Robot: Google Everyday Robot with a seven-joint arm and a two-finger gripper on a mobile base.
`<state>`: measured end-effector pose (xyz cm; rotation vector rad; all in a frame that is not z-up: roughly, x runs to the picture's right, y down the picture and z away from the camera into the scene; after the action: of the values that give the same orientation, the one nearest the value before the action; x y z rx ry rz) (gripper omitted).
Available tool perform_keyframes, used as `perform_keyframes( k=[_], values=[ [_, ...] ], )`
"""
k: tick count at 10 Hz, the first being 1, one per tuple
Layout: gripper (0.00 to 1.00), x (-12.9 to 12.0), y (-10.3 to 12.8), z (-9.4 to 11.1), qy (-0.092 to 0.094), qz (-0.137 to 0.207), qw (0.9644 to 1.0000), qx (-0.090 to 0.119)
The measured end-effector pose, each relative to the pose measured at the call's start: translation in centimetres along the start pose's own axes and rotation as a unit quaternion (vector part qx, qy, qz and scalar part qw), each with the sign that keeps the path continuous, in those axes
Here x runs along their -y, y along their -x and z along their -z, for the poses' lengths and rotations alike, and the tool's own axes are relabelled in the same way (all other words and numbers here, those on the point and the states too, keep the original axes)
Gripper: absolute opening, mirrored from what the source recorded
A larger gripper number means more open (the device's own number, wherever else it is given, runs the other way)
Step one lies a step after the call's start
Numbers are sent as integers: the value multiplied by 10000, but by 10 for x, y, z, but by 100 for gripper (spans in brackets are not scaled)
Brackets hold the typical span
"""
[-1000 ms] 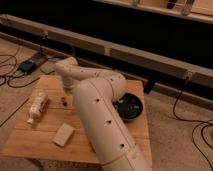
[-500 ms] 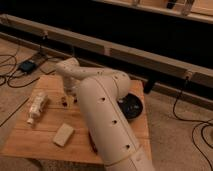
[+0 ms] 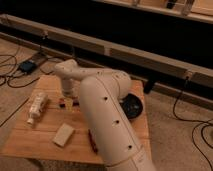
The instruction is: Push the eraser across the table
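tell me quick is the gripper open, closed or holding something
Gripper: down low over the far left part of the table, beside the white arm; open, closed or holding cannot be told.

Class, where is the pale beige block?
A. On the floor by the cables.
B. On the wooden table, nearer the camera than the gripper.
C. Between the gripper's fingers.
B: the beige block lies flat on the table, toward its near edge and apart from the gripper, which is down at the tabletop farther back.
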<state>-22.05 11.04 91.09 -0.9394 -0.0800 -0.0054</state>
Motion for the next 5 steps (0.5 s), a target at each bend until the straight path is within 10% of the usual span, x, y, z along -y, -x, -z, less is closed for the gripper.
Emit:
perform_keyframes(
  k=[5],
  values=[
    [80,-25,14,-4,226,235,9995,48]
  ],
)
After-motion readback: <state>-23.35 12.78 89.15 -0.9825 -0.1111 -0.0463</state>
